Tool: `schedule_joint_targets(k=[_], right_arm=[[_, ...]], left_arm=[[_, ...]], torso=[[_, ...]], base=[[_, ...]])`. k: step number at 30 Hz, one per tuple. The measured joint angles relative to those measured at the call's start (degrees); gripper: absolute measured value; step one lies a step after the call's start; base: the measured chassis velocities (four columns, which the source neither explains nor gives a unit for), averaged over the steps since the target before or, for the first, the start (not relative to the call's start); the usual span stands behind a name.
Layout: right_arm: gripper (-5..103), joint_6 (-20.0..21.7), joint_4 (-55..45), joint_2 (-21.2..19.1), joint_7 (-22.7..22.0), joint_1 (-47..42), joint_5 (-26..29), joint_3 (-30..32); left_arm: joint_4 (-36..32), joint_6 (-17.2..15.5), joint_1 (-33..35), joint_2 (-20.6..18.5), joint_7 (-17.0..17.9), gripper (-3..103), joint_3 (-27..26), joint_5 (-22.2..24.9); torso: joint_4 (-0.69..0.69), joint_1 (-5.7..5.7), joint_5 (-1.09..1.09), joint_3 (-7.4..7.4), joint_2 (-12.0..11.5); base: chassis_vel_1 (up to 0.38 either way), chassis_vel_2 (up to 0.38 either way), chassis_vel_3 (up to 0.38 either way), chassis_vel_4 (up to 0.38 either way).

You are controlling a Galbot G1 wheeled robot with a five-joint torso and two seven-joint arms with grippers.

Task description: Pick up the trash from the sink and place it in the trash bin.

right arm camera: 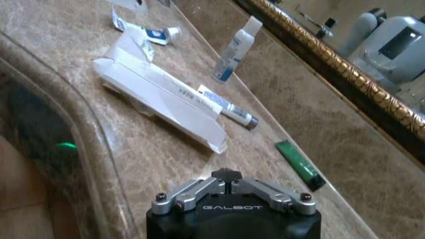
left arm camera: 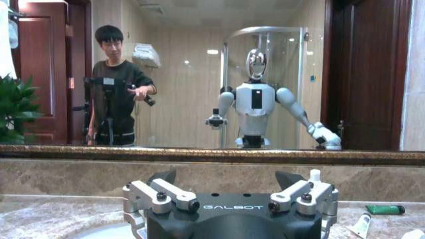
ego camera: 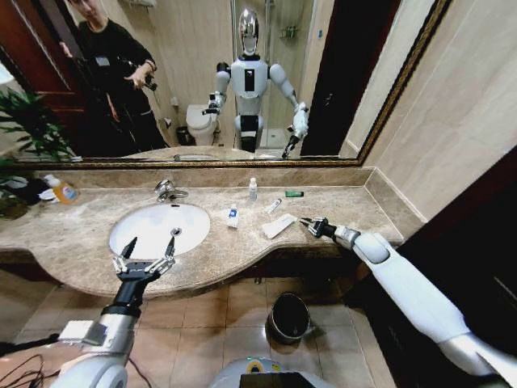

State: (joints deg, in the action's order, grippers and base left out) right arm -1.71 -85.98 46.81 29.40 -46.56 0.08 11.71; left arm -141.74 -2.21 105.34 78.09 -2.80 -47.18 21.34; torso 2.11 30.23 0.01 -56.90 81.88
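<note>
I saw the flat white wrapper lying lengthwise toward my right gripper, fingers pinched empty; left gripper splayed wide, empty, over the sink.

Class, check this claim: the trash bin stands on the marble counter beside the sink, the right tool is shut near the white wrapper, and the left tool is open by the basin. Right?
One error: the trash bin stands on the tiled floor below the counter, as the head view shows. The right tool shut near the white wrapper and the open left tool by the sink are correct.

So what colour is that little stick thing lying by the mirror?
Green with a black end, seen best in the right wrist view.
</note>
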Motion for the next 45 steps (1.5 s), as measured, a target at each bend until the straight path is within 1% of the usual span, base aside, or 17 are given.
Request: schedule_joint_targets(k=[5,8,10,11,12,13,14,15,18,20,21,23,27,33,36,38,45], right_arm=[[0,1.34,-1.22,-0.53,-1.24,-1.73,1.46,1.61],[0,5.46,-5.43,-1.58,-5.4,-5.45,10.98,3.6],[0,6.24,-6.09,-1.66,-6.36,-6.0,12.52,3.72],[2,9.07,-8.6,-1.83,-10.88,-8.01,19.36,3.89],[2,9.07,-8.6,-1.83,-10.88,-8.01,19.36,3.89],[2,10.85,-10.24,-1.87,-14.0,-9.21,24.25,3.96],[13,12.96,-12.14,-1.84,-17.11,-10.61,29.94,4.31],[13,13.92,-12.8,-1.8,-18.31,-11.07,32.23,4.52],[24,14.87,-13.4,-1.78,-19.59,-11.31,34.58,4.79],[34,15.06,-13.04,-1.64,-18.37,-10.89,35.69,5.1],[34,15.06,-13.04,-1.64,-18.37,-10.89,35.69,5.1],[45,14.8,-12.61,-1.67,-15.37,-9.9,35.72,4.57],[56,14.95,-11.84,-1.75,-13.93,-7.95,35.67,2.37],[83,15.74,-7.89,-1.77,-7.38,0.26,36.11,-4.24],[88,16.57,-6.85,-1.31,-6.36,3.08,36.68,-6.16],[97,17.75,-5.57,-0.21,-6.22,5.33,37.48,-7.69],[100,20.43,-2.38,2.05,-5.18,8.37,38.67,-10.08]], left_arm=[[0.0,0.0,0.0,0.0,0.0,100,0.0,0.0],[0.0,0.0,0.0,0.0,0.0,100,0.0,0.0],[0.0,0.0,0.0,0.0,0.0,100,0.0,0.0],[0.0,0.0,0.0,0.0,0.0,100,0.0,0.0],[0.0,0.0,0.0,0.0,0.0,100,0.0,0.0],[0.0,0.0,0.0,0.0,0.0,100,0.0,0.0],[0.0,0.0,0.0,0.0,0.0,100,0.0,0.0],[0.0,0.0,0.0,0.0,0.0,100,0.0,0.0],[0.0,0.0,0.0,0.0,0.0,100,0.0,0.0],[0.0,0.0,0.0,0.0,0.0,100,0.0,0.0],[0.0,0.0,0.0,0.0,0.0,100,0.0,0.0],[0.0,0.0,0.0,0.0,0.0,100,0.0,0.0],[0.0,0.0,0.0,0.0,0.0,100,0.0,0.0],[0.0,0.0,0.0,0.0,0.0,100,0.0,0.0],[0.0,0.0,0.0,0.0,0.0,100,0.0,0.0],[0.0,0.0,0.0,0.0,0.0,100,0.0,0.0],[0.0,0.0,0.0,0.0,0.0,100,0.0,0.0]], torso=[[0.01,0.0,-0.01,0.0,0.0],[0.0,0.0,-0.02,0.01,0.0],[0.0,0.0,-0.03,0.01,0.0],[-0.01,0.0,0.0,0.01,0.0],[-0.01,0.0,0.0,0.01,0.0],[-0.01,-0.01,0.01,0.01,0.0],[0.0,-0.01,-0.01,0.01,0.0],[-0.01,-0.01,0.0,0.01,0.0],[0.0,0.0,-0.01,0.01,0.0],[0.0,0.0,-0.01,0.01,0.0],[0.0,0.0,-0.01,0.01,0.0],[-0.01,0.0,-0.01,0.01,0.0],[0.0,-0.01,-0.01,0.01,0.0],[0.01,0.0,-0.02,0.0,0.0],[0.0,0.0,-0.02,0.0,0.0],[0.01,0.0,-0.02,0.0,0.0],[0.01,0.0,0.0,0.0,0.0]], base=[[0.0,0.0,0.0,0.0],[0.0,0.0,0.0,0.0],[0.0,0.0,0.0,0.0],[0.0,0.0,0.0,0.0],[0.0,0.0,0.0,0.0],[0.0,0.0,0.0,0.0],[0.0,0.0,0.0,0.0],[0.0,0.0,0.0,0.0],[0.0,0.0,0.0,0.0],[0.0,0.0,0.0,0.0],[0.0,0.0,0.0,0.0],[0.0,0.0,0.0,0.0],[0.0,0.0,0.0,0.0],[0.0,0.0,0.0,0.0],[0.0,0.0,0.0,0.0],[0.0,0.0,0.0,0.0],[0.0,0.0,0.0,0.0]])
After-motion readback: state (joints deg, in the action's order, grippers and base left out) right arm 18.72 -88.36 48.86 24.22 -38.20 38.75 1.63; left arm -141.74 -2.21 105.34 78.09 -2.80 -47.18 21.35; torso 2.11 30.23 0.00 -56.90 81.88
